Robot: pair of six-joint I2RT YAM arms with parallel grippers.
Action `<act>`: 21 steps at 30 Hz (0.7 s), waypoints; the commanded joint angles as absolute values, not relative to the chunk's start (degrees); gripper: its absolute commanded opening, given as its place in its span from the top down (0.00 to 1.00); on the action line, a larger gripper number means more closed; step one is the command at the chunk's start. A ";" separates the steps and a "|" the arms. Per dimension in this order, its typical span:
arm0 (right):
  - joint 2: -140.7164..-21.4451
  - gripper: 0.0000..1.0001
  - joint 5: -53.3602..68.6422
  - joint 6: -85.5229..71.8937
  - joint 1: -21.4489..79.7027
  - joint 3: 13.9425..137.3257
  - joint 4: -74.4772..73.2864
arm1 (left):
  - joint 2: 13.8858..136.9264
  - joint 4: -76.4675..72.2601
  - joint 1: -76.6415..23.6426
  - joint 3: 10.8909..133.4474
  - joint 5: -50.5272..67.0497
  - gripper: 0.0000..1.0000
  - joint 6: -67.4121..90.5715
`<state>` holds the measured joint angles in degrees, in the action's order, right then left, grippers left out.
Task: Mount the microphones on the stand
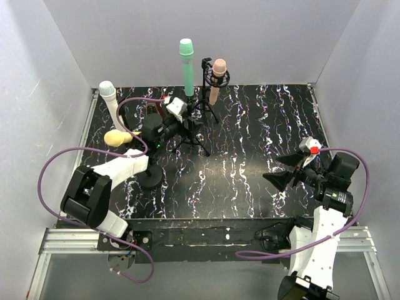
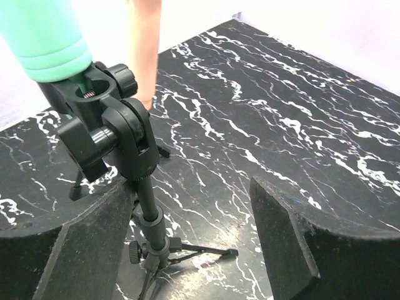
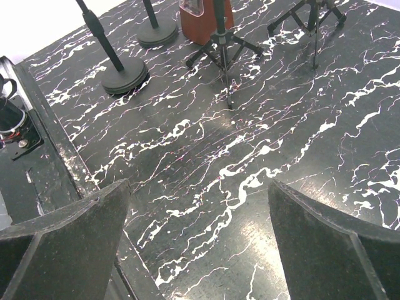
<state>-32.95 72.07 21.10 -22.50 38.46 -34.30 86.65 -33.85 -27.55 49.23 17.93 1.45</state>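
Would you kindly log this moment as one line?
left pincer open beside stand clip | right pincer open, empty | green microphone seated in clip

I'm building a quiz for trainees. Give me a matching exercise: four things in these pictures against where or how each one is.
1 green microphone
2 pink microphone
3 yellow microphone
4 right gripper

A open, on the right, holding nothing
B in the ring mount
C upright on the tripod stand
D left side, nearest of the microphones

Pairs: 1-C, 2-B, 3-D, 4-A
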 commanded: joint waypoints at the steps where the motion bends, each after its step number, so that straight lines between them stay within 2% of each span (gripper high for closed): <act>1: -32.26 0.03 73.56 20.48 -22.76 38.14 -32.34 | 83.41 -30.15 -27.86 49.74 25.13 0.27 3.43; 9: -31.90 0.03 73.74 20.39 -22.76 38.23 -32.43 | 83.50 -27.60 -28.56 52.47 31.72 0.25 4.39; 12: -31.82 0.03 73.74 20.39 -22.76 38.23 -32.52 | 82.71 -25.76 -29.09 52.82 29.63 0.22 4.48; 21: -31.55 0.03 74.09 20.48 -22.76 38.14 -32.52 | 81.91 -22.33 -29.62 51.24 24.53 0.22 3.17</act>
